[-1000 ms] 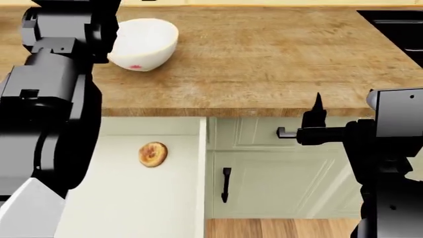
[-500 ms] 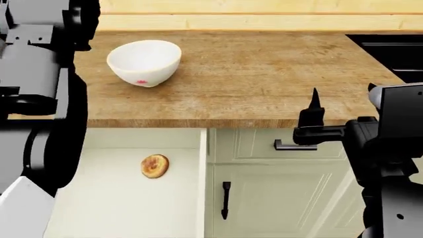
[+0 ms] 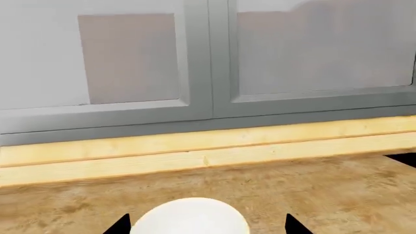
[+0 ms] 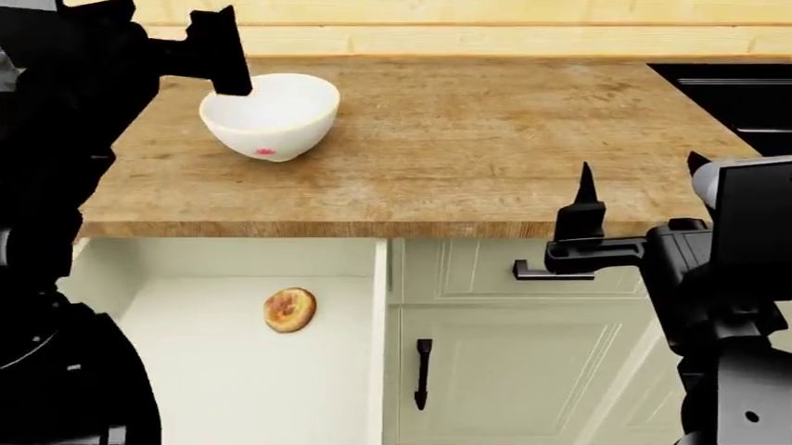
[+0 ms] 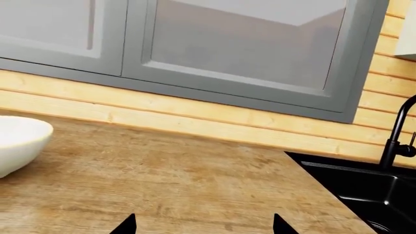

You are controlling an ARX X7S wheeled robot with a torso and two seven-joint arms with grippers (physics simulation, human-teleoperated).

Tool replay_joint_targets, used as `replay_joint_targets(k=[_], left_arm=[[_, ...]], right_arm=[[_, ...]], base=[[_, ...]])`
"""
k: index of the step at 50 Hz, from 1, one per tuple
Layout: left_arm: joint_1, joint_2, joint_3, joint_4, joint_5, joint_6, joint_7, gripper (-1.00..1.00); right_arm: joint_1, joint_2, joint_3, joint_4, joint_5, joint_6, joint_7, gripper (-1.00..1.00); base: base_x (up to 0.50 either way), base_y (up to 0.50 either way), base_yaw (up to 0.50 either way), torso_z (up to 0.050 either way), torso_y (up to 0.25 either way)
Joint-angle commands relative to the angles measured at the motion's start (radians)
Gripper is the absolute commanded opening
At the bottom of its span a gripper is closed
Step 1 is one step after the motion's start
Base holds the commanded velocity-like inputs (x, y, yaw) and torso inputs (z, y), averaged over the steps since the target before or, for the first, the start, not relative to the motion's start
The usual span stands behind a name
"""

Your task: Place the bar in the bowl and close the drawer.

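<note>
On the counter, the left gripper (image 4: 223, 57) has swung in beside the white bowl (image 4: 270, 116), jaws spread and empty; the bar (image 4: 289, 310) lies untouched in the open drawer (image 4: 248, 389); right gripper (image 4: 633, 199) idles spread.

Head view looks steeply down over the counter (image 4: 495, 139) and drawer (image 4: 248, 371). Both wrist views sit low over the counter, facing the wall cabinets (image 3: 208, 58). All three share the bowl (image 4: 270, 116).
</note>
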Motion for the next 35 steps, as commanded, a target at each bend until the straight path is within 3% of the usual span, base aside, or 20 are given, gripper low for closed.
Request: replay_joint_targets(k=[1, 13, 35], left_arm=[[0.175, -0.033, -0.083, 0.400, -0.088, -0.256, 0.044, 1.00], [0.212, -0.065, -0.118, 0.436, -0.281, -0.254, -0.071, 1.00], [0.223, -0.090, -0.127, 0.414, -0.384, -0.233, -0.155, 1.00]], right_arm=[[-0.007, -0.013, -0.002, 0.000, -0.026, -0.016, -0.022, 1.00], [-0.003, -0.030, 0.010, 0.004, -0.036, -0.018, -0.041, 1.00], [-0.008, -0.043, 0.023, 0.007, -0.052, -0.028, -0.067, 1.00]], base=[[0.00, 0.00, 0.00, 0.000, 0.000], [0.00, -0.02, 0.00, 0.000, 0.000], [0.00, -0.50, 0.00, 0.000, 0.000]])
